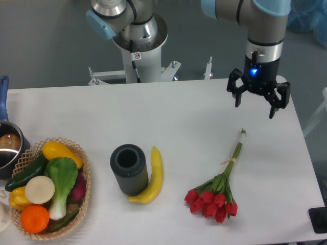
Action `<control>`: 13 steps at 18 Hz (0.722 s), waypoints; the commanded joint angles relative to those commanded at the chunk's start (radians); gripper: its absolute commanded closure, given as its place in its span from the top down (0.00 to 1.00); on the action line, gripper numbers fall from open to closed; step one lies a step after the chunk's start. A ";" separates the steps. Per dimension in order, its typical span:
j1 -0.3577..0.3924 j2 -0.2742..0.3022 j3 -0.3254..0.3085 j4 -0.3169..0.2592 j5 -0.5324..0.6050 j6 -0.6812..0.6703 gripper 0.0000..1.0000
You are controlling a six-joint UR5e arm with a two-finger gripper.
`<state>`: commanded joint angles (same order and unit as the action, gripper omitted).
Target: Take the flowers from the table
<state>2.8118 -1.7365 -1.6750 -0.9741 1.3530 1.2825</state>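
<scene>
The flowers (217, 191) lie flat on the white table (179, 117) at the front right. They are a bunch of red tulip buds with long green stems tied by a pale band, stem ends pointing up towards the back right. My gripper (257, 104) hangs over the table's back right part, beyond the stem ends and a little to their right. Its two dark fingers (236, 97) are spread wide apart and hold nothing. It is well clear of the flowers.
A dark grey cylinder (129, 168) lies front centre with a yellow banana (153, 176) against its right side. A wicker basket (83, 196) of produce stands at the front left. A pot (7, 148) sits at the left edge. The robot base (138, 46) stands behind the table.
</scene>
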 joint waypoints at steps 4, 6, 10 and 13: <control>0.005 -0.014 -0.067 0.101 -0.124 -0.034 1.00; 0.000 -0.043 -0.072 0.109 -0.141 -0.035 1.00; -0.028 -0.127 -0.060 0.109 -0.143 -0.034 1.00; -0.029 -0.188 -0.043 0.110 -0.143 -0.035 1.00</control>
<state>2.7826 -1.9249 -1.7181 -0.8636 1.2103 1.2471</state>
